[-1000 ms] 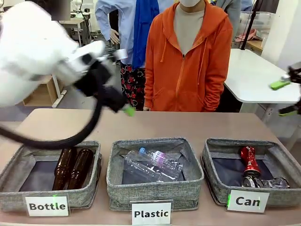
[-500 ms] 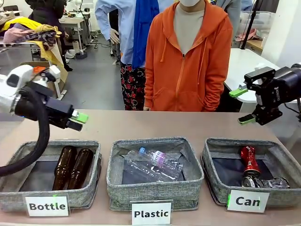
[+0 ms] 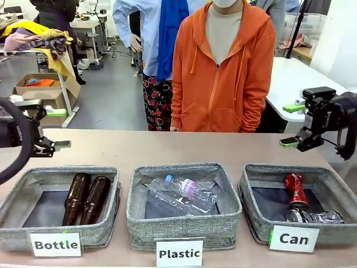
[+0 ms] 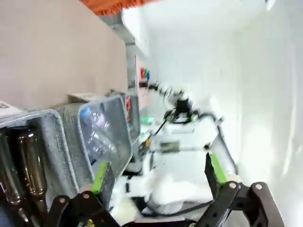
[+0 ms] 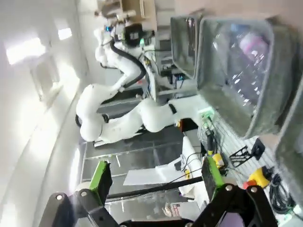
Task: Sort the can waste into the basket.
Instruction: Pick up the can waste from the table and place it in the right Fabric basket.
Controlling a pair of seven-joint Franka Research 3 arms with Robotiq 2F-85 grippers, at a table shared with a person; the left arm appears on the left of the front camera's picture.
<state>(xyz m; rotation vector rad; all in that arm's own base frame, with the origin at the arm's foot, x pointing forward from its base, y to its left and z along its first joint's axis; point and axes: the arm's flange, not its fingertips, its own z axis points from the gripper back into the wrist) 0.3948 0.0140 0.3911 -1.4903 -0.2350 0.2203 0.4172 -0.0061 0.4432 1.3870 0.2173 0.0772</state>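
Red and black cans (image 3: 304,205) lie in the Can basket (image 3: 258,222), at six o'clock below the right gripper's (image 3: 292,125) wide-apart, empty fingers.

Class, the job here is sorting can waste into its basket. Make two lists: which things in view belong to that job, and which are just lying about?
Belongs to the job:
- crushed red metal can
- dented black metal can with silver ends
- square grey woven basket labelled "Can"

Just lying about:
- two brown glass bottles
- grey basket labelled "Bottle"
- clear plastic bottles
- grey basket labelled "Plastic"
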